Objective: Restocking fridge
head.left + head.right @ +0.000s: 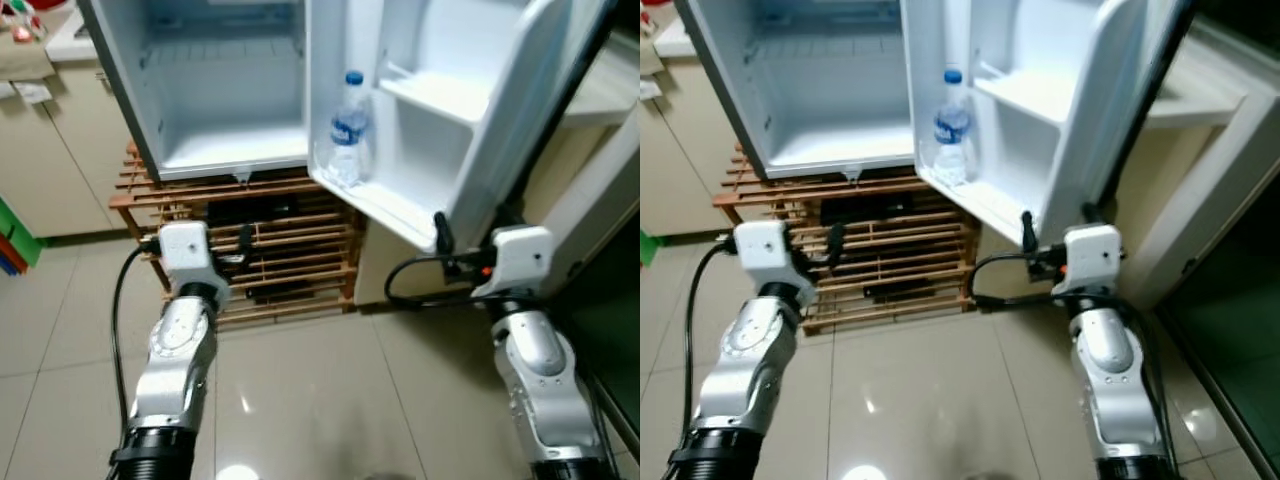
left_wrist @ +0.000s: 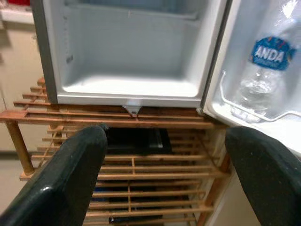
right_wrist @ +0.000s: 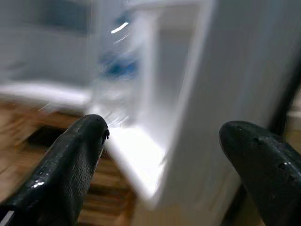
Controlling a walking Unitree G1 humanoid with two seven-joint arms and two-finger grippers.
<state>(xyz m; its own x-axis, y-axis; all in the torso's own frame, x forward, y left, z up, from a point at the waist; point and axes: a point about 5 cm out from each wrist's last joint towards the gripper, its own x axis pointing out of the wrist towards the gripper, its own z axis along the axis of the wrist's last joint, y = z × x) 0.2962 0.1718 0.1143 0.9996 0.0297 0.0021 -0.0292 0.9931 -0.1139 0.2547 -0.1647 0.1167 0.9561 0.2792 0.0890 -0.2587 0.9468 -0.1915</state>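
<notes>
A small white fridge (image 1: 215,150) stands open on a wooden slatted rack (image 1: 290,260), its inner compartment bare. Its door (image 1: 480,150) swings out to the right. A clear water bottle (image 1: 348,128) with a blue cap and label stands upright in the door's lowest shelf; the left wrist view shows this bottle (image 2: 264,77) behind the shelf's rail. My left gripper (image 2: 164,136) is open, held low in front of the rack, nothing between its fingers. My right gripper (image 3: 164,127) is open too, at the door's outer edge, empty; its view is blurred.
A black flat object (image 2: 136,140) lies inside the rack under the fridge. Beige cabinets (image 1: 40,160) and a cluttered counter stand on the left. A pale wall ledge (image 1: 1200,100) and a dark glass panel (image 1: 1240,340) close the right side. Glossy tile floor (image 1: 320,400) lies below.
</notes>
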